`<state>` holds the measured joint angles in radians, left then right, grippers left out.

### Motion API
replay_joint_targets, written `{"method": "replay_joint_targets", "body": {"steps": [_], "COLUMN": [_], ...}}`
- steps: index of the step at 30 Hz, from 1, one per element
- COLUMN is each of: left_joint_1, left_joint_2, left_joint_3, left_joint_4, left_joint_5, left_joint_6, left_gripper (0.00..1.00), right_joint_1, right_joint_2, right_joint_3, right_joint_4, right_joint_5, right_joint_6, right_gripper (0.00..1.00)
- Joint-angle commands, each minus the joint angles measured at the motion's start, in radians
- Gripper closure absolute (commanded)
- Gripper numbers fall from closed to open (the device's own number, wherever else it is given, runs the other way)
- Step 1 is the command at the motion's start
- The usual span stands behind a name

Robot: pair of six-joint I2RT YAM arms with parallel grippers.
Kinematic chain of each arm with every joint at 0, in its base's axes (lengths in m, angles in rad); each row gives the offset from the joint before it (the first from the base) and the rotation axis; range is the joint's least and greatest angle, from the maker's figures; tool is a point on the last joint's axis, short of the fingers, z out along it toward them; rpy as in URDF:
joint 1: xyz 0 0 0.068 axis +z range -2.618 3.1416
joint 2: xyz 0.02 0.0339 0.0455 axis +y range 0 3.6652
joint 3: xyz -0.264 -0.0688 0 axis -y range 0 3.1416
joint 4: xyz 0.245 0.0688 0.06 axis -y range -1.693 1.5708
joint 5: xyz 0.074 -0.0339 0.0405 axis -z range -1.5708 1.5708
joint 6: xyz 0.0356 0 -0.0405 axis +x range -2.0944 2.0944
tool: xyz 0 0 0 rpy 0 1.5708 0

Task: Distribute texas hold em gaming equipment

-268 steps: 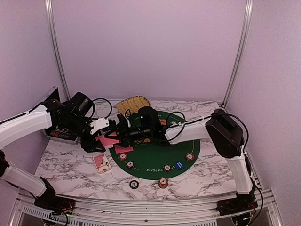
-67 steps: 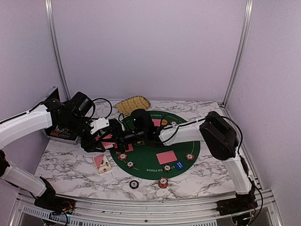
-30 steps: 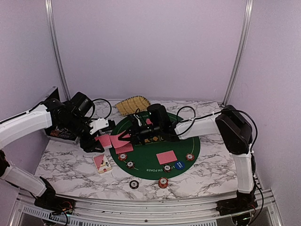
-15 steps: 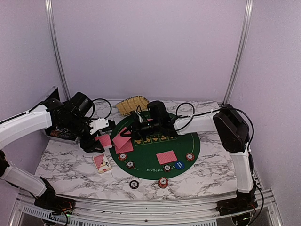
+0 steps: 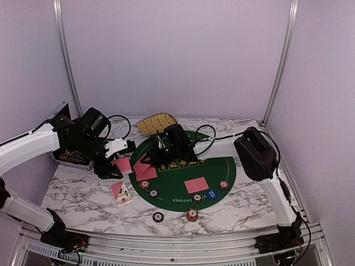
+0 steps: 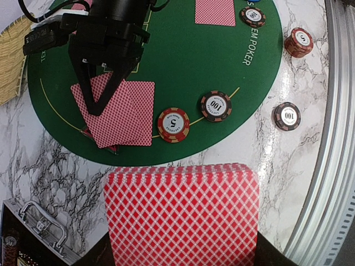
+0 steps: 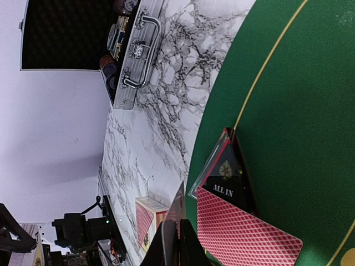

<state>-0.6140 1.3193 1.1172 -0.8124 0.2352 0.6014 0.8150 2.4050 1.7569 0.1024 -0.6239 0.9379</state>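
**Left gripper** [image 5: 116, 166]: the jaws are clamped across a thick deck [image 6: 183, 216]. Its backs are red with a white lattice. It is held above the marble table [image 6: 55, 166], just off the left edge of the green mat [image 6: 183, 66].

**Right gripper** [image 6: 99, 108]: the jaws are narrow and pinch a single card [image 6: 111, 130] with the same back. The card is tilted, low over the mat's left margin. It overlaps a flat card [image 6: 141, 108] lying on the felt, and a corner of the ALL IN button shows beneath.

**Other pieces:**
- A black triangular button [image 7: 227, 177] marked ALL IN sits at the mat's border, against a card.
- A red chip [image 6: 173, 124] marked 5 lies just beside the flat card, on the mat's edge.
- A dark chip [image 6: 216, 105] marked 100 lies near the red chip, also on the mat's edge.
- A lone card [image 6: 215, 11] lies face down, well apart across bare felt.

**Edges and room:**
- A strip of marble separates the mat from the metal case [image 7: 133, 55].
- The card box [image 7: 150, 219] stands on that strip, near the mat's border.
- The basket [image 6: 11, 66] lies just beside the mat's far edge.
- On the marble between the mat and the near rail lie a loose dark chip [image 6: 287, 115] and a small stack of red chips [image 6: 299, 41].
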Motion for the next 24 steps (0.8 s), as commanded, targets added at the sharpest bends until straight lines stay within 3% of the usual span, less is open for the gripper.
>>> {"method": "replay_joint_targets", "body": {"steps": [1,5,16,24], "left_joint_1": [0.005,0.005,0.005,0.005], "left_joint_2": [-0.028,-0.026,-0.027,-0.025], "left_joint_3": [-0.002,-0.002,-0.002,0.0], "left_joint_4": [0.01,0.009,0.007,0.007], "left_joint_5": [0.016,0.017,0.023,0.025], "left_joint_6": [-0.003,0.0,-0.004,-0.005], "left_gripper": [1.0,1.0,1.0,1.0], "right_joint_1": [-0.001,0.003,0.032,0.03], "right_joint_2": [0.026,0.032,0.021,-0.042], "right_joint_3": [0.074,0.08,0.092,0.062], "right_joint_4": [-0.048,-0.057,-0.17,-0.221], "right_joint_5": [0.061,0.077,0.11,0.155], "right_joint_6": [-0.03,-0.033,-0.096,-0.146], "right_gripper": [0.92,0.87,0.61,0.55]}}
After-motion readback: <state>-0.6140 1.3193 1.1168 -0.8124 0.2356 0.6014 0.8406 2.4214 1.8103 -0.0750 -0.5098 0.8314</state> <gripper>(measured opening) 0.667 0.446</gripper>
